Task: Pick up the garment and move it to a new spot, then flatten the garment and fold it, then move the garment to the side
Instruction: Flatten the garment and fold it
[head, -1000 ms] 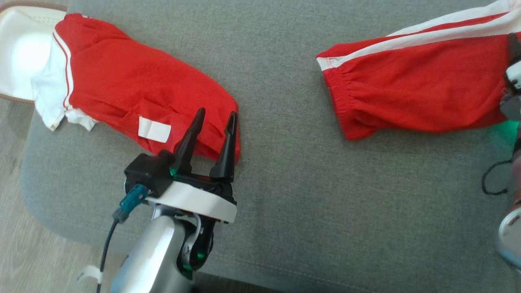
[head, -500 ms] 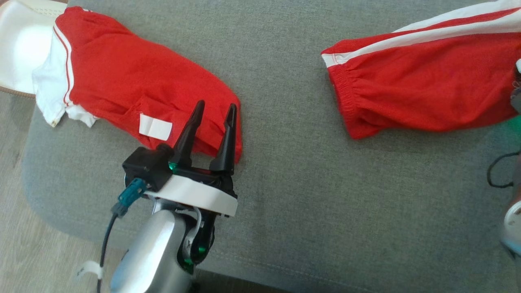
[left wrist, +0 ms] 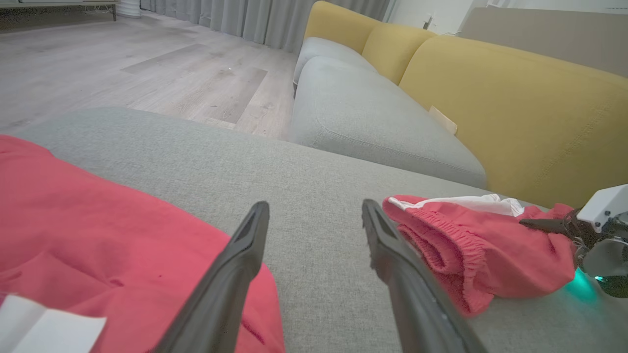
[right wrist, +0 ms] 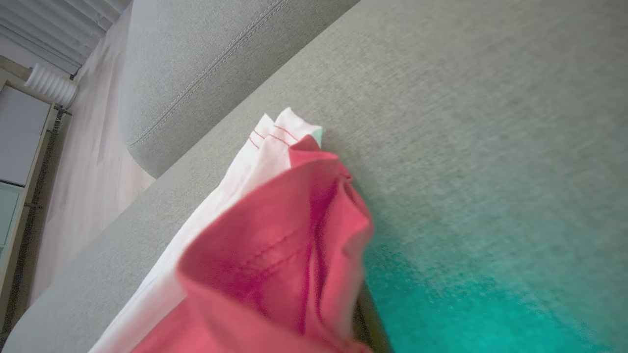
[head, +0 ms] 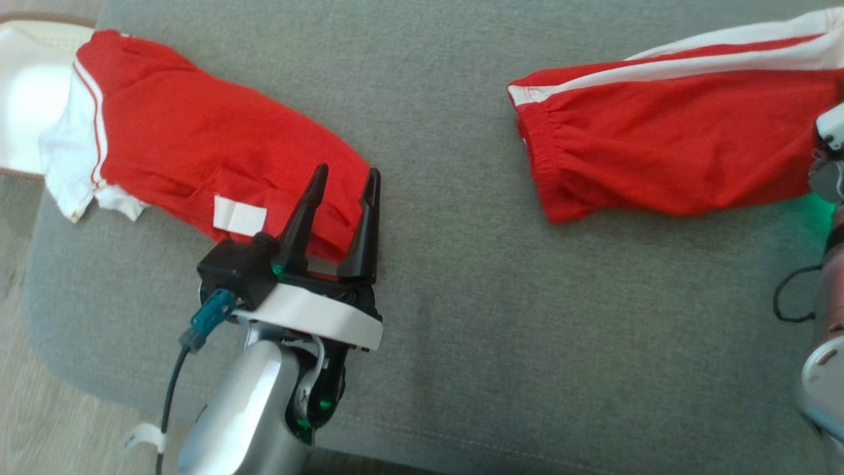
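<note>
Garment (head: 666, 152) of red fabric, with white side stripes and a gathered elastic edge: lying stretched across the right part of a broad grey fabric cushion (head: 448, 297), with the elastic edge toward the middle and the far end past the right border of the head view. Pinching that far end with the right tool (left wrist: 539, 224), closed tight on bunched red cloth. In the right wrist view, seeing red folds and a white strip heaped close up over the tool. Casting a green glow (head: 817, 204) onto the cushion just below the grip.

Holding the left tool (head: 347, 173) spread wide and empty, well apart from the garment, at the lower right end of a second red cloth (head: 217, 152) with white edging. Keeping one prong over that cloth and the other over bare cushion just beside its edge; not touching either.

Showing a small white rectangular label (head: 239, 216) on the second red cloth, near the left tool. Overlapping, at the white-edged end, a pale brown-rimmed object (head: 20, 99) at the cushion's left corner.

Beyond the cushion, seeing a grey sofa seat (left wrist: 353, 113) with mustard-yellow backrests (left wrist: 515, 98) and a pale wooden floor (left wrist: 122, 59).
</note>
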`<state>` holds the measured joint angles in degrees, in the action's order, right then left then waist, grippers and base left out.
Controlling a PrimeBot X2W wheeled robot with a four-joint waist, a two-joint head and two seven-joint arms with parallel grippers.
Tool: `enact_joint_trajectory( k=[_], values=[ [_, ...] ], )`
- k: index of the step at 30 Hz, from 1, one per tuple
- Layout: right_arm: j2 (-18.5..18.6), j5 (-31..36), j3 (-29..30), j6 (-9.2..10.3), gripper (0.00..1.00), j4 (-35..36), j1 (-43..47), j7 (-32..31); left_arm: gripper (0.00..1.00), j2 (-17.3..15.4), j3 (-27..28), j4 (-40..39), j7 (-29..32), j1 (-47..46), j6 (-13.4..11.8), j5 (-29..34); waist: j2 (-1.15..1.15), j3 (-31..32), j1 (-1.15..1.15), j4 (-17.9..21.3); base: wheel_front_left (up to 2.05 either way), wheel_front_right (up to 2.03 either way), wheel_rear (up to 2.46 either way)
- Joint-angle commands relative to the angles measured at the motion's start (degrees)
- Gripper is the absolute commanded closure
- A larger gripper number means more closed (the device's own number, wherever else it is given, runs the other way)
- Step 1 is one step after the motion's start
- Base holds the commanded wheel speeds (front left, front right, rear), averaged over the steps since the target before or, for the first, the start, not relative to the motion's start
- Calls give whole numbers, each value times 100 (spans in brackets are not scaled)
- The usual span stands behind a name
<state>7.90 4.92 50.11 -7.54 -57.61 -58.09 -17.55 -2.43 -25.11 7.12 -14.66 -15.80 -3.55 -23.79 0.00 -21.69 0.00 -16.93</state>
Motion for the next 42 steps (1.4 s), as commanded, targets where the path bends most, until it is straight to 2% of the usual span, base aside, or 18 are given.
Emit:
enact_joint_trajectory(
  k=[1,9,14,21,26,33,41,42],
  values=[
    [-23,-45,-127,5,100,184,-99,66,0,-45,202,-166,-34,-82,-20,39,0,42,0,43,0,0,0],
    [32,-234,-123,5,100,512,236,303,0,-44,268,-133,-34,50,-6,103,0,397,0,342,0,0,0],
    [-9,-78,73,5,100,1014,715,374,0,-44,364,-118,-34,206,3,158,0,701,0,621,0,0,0],
    [-233,-6,502,5,100,1811,1193,253,0,-44,465,-100,-34,387,32,217,0,939,0,800,0,0,0],
    [-393,-142,477,5,100,2159,1302,156,0,-44,458,-126,-34,481,53,252,0,974,0,829,0,0,0],
    [-487,-617,-294,5,100,2227,1361,415,0,-44,452,-57,-34,508,80,270,0,1077,0,780,0,0,0],
    [-501,-1967,-1957,5,100,2111,1717,680,0,-44,511,1,-34,619,86,290,0,1331,0,693,0,0,0],
    [-501,-1967,-1957,5,100,2111,1717,680,0,-44,511,1,-34,619,86,290,0,1331,0,693,0,0,0]
  ],
)
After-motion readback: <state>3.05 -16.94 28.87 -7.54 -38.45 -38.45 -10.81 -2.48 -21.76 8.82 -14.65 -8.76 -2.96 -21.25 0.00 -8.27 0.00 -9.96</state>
